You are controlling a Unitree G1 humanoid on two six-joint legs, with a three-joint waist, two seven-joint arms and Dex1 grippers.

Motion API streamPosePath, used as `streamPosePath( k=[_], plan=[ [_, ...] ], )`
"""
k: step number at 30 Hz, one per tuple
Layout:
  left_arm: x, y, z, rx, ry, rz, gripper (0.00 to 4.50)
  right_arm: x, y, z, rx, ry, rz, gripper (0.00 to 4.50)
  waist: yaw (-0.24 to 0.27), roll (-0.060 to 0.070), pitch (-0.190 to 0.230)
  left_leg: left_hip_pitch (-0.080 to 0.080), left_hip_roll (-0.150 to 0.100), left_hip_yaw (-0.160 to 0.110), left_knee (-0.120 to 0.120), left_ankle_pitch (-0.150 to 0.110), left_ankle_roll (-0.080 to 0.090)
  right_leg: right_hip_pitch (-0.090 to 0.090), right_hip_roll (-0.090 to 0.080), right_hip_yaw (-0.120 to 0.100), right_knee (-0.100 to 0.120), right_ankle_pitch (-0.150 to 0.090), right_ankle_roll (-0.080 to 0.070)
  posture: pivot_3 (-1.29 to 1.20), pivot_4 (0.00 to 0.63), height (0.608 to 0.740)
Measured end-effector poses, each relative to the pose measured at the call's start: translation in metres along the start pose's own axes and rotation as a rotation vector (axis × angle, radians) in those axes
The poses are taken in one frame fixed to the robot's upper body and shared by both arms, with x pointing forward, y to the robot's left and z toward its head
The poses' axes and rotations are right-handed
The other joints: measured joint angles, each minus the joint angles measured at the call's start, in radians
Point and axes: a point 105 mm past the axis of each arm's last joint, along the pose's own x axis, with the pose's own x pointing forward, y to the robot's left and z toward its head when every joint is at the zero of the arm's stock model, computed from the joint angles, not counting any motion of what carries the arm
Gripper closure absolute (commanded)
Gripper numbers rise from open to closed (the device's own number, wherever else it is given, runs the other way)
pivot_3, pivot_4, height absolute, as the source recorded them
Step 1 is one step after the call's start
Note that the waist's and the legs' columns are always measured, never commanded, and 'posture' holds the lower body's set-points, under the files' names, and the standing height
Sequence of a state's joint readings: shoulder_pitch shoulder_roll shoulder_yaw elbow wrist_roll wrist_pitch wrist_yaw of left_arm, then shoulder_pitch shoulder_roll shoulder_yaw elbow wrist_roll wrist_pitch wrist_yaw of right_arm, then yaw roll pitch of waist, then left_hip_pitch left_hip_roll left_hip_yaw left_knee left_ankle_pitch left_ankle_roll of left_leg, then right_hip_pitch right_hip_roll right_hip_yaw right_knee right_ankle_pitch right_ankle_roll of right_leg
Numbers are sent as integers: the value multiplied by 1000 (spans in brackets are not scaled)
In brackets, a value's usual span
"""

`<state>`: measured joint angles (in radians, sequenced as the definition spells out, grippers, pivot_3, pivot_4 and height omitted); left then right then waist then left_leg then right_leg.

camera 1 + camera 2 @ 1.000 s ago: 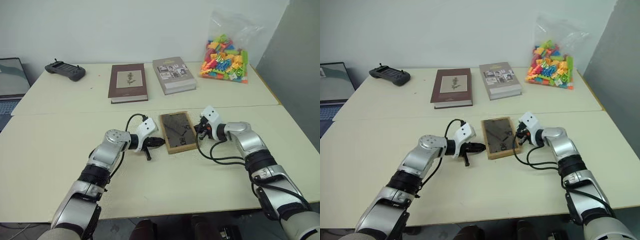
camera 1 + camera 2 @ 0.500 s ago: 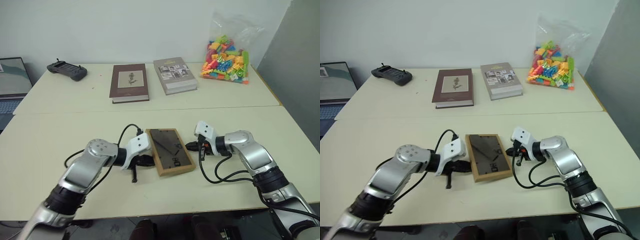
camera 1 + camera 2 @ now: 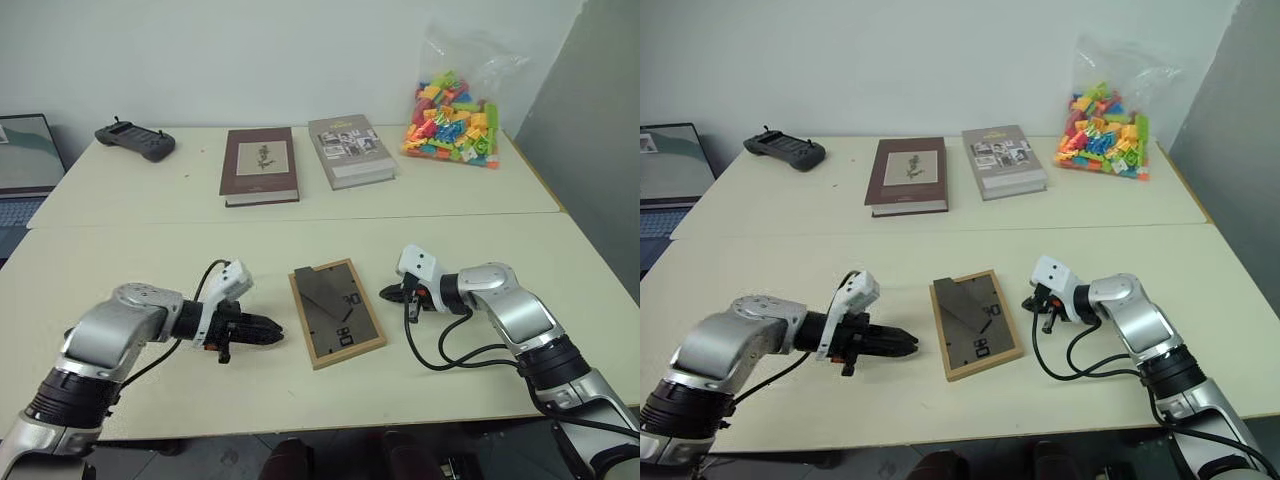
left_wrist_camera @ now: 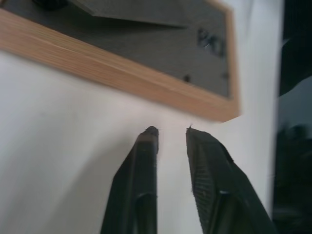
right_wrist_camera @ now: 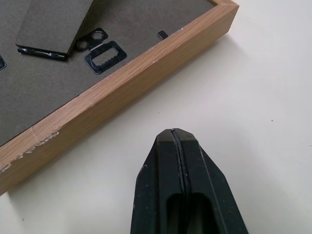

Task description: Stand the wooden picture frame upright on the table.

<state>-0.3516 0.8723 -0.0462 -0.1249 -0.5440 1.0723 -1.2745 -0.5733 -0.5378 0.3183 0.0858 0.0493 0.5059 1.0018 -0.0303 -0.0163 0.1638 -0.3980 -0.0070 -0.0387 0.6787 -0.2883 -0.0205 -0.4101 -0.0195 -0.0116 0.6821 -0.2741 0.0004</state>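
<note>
Two pincers flank one wooden picture frame (image 3: 336, 313). The left pincer (image 3: 277, 327), fingers slightly spread, and the right pincer (image 3: 384, 293), pressed together, each lie just beside it, holding nothing. The frame lies face-down on the counter (image 3: 120, 270); beyond it sit two books. Both pincers have withdrawn from the frame's edges.

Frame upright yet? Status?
Done: nothing visibly finished; the wooden picture frame lies flat, backing up, on the table. In hand: nothing; left gripper slightly open, right gripper shut, both beside it, apart. Left: grasp, lift, stand it on its prop leg.
</note>
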Motion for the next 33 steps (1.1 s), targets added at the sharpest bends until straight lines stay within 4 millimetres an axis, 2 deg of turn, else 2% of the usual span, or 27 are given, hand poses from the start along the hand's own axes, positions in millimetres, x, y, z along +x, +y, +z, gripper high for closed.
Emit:
streamPosePath(
  k=[3, 7, 13, 18, 24, 28, 33],
  plan=[
    [-9, -6, 3, -241, -89, -51, 2103, 0, 1, -4, 1, 8, -3, 4500, 0, 0, 0, 0, 0, -1, 0, 0, 0, 0, 0, 0, 0, 0, 0, 0, 150, 740],
    [-15, -3, 7, -463, -218, -69, 1272, 1, 1, -4, -5, 9, -9, 4500, 1, 0, 0, 0, 0, -1, 1, 0, 0, 0, 0, -1, 1, 0, 0, 0, 150, 740],
    [1, -3, -10, -607, -302, -99, 14, 4, 2, -3, -5, 3, -11, 4500, 1, 0, -1, 2, 0, -2, 0, 0, -1, 1, 0, 1, 0, 0, 0, 0, 150, 740],
    [23, -8, -28, -673, -297, -102, 14, 10, 6, 0, -4, -6, 0, 4500, 2, 0, -2, 3, 0, -3, 0, 0, -1, 1, 0, 1, 0, 0, 0, 0, 150, 740],
    [37, -4, -21, -688, -323, -88, 14, 20, 13, 6, 15, -30, 15, 4500, 18, 4, -6, 7, -2, -2, -1, 0, -1, 6, -3, 1, 0, 0, 0, 0, 150, 740],
    [45, -1, -14, -692, -337, -97, 14, 32, 27, 18, 30, -61, 53, 4500, 31, 5, -7, 8, -3, -2, 0, 0, -1, 6, -3, 1, 1, 0, 0, 0, 150, 740],
    [53, -7, -11, -673, -330, -107, 14, 41, 36, 26, 52, -82, 74, 4500, 34, 5, -8, 7, -4, -2, 0, 2, -5, 7, -4, 1, 0, 0, 0, 0, 150, 740]
  ],
)
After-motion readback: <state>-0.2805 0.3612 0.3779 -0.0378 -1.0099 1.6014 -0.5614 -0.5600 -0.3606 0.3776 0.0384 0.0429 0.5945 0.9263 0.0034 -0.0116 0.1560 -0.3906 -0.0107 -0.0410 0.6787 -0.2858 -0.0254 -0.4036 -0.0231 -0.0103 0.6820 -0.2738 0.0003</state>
